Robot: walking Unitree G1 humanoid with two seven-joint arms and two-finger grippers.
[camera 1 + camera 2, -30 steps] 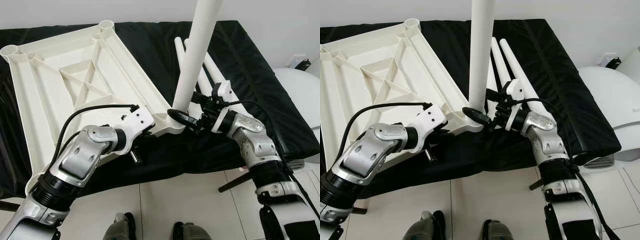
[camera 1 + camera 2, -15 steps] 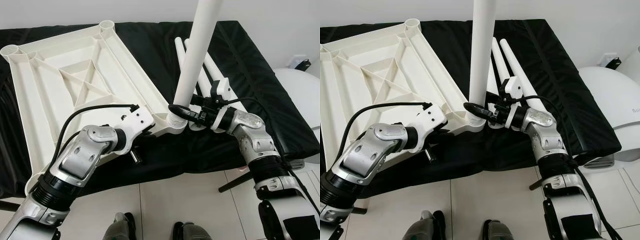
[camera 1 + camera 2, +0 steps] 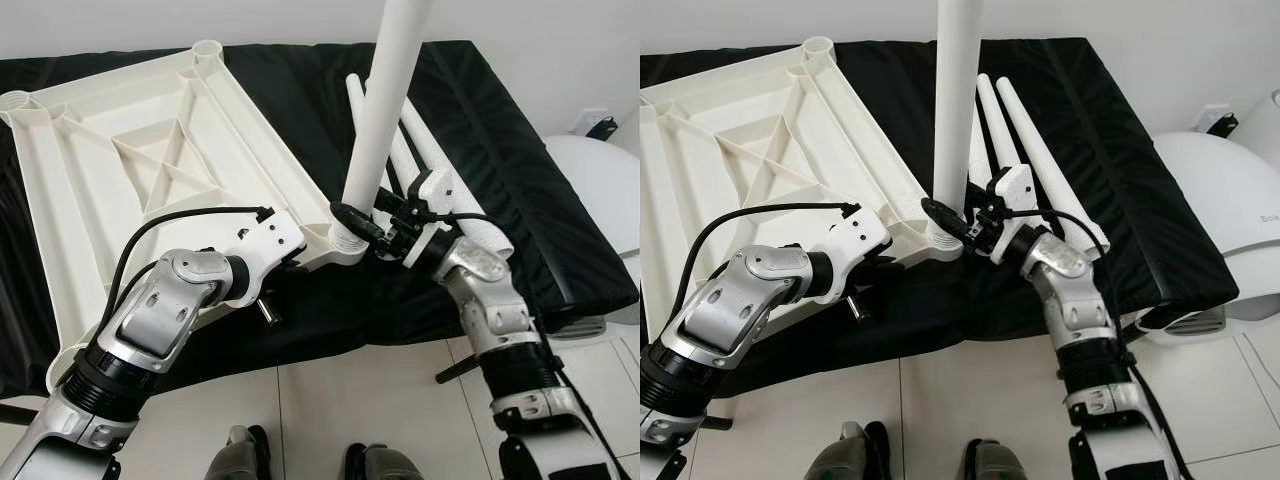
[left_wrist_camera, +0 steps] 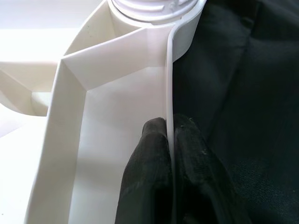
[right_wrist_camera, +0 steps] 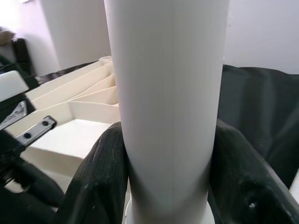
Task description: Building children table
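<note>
At the near corner socket, my right gripper [image 3: 952,222] jaws clamp the upright leg [image 3: 378,110].
Left gripper [image 4: 170,140] jaws pinch the tabletop [image 3: 120,180] rim; spare legs [image 3: 1040,170] lie just beside, on black padding [image 3: 520,180].

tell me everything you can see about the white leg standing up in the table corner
The standing table leg is a smooth, round, white plastic-looking tube, rising near upright with a slight lean, its top cut off by the frame. Its foot sits in the round corner socket of the upturned white tabletop, which lies on a black mat. The right tool is clamped on it just above the socket, one black finger on each side. The left tool pinches the tabletop's rim nearby.
</note>
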